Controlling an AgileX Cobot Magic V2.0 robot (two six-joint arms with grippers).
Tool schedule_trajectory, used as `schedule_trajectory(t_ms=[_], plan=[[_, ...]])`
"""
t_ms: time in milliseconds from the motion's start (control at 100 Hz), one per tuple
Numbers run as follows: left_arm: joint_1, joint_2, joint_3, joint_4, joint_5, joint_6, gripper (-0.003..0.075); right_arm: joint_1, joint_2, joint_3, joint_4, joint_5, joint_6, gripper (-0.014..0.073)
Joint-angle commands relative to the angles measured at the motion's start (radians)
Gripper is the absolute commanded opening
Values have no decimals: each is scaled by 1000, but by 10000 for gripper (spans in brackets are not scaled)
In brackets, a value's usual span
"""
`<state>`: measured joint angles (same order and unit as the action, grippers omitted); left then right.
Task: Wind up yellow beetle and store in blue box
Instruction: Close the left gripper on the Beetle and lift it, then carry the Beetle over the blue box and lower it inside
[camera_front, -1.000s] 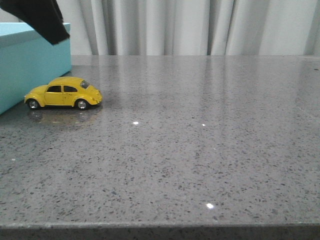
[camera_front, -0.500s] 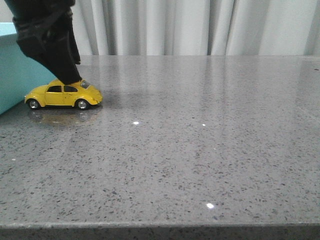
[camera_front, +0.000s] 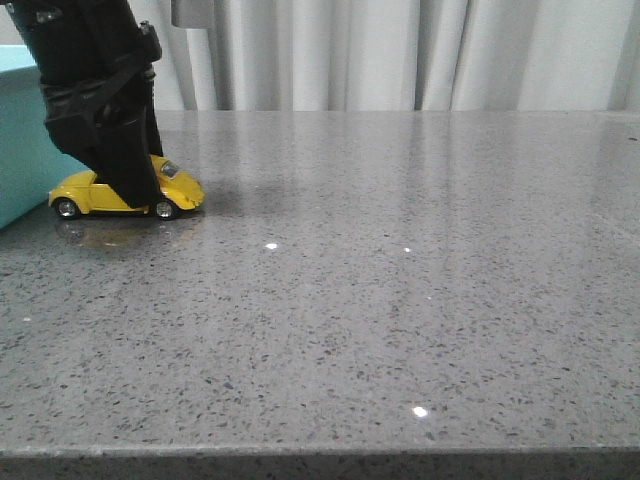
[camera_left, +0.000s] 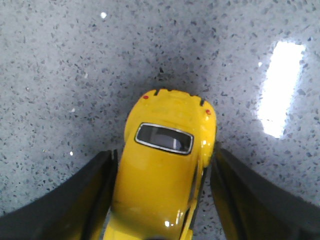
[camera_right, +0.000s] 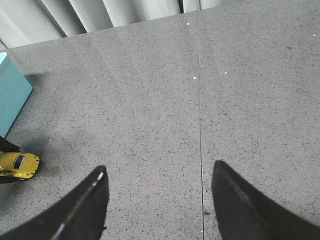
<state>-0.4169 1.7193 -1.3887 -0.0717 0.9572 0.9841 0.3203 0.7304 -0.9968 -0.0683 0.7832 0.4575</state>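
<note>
The yellow beetle (camera_front: 181, 188) stands on its wheels on the grey stone table, just right of the blue box (camera_front: 18, 170). My left gripper (camera_front: 132, 196) has come down over the car's middle. In the left wrist view the beetle (camera_left: 162, 185) lies between the two dark fingers of the left gripper (camera_left: 162, 151). One finger is against its side and a narrow gap shows at the other, so the jaws are open around it. The right gripper (camera_right: 159, 170) hangs open over bare table, far from the beetle (camera_right: 19, 165) and the blue box (camera_right: 11, 97).
The speckled grey table (camera_front: 400, 300) stretches wide to the right and toward the front edge. White curtains (camera_front: 400, 50) hang behind it. A thin seam (camera_right: 200, 125) runs across the tabletop in the right wrist view.
The left gripper has dropped from above the box down over the beetle, its fingers now either side of the car. The beetle has not moved.
</note>
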Motion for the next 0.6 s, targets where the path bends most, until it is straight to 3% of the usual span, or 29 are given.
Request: schedule_trajectory(t_ms=[0, 280, 490, 590], plan=[[-8, -42, -31, -18, -17, 1, 391, 0, -5, -25, -4, -77, -7, 456], [-8, -43, -31, -18, -10, 1, 174, 0, -5, -25, 1, -77, -7, 456], [-8, -54, -98, -31, 27, -5, 143, 0, -5, -25, 1, -77, -7, 456], [-8, -69, -181, -36, 22, -95, 143, 0, -5, -25, 1, -77, -7, 456]])
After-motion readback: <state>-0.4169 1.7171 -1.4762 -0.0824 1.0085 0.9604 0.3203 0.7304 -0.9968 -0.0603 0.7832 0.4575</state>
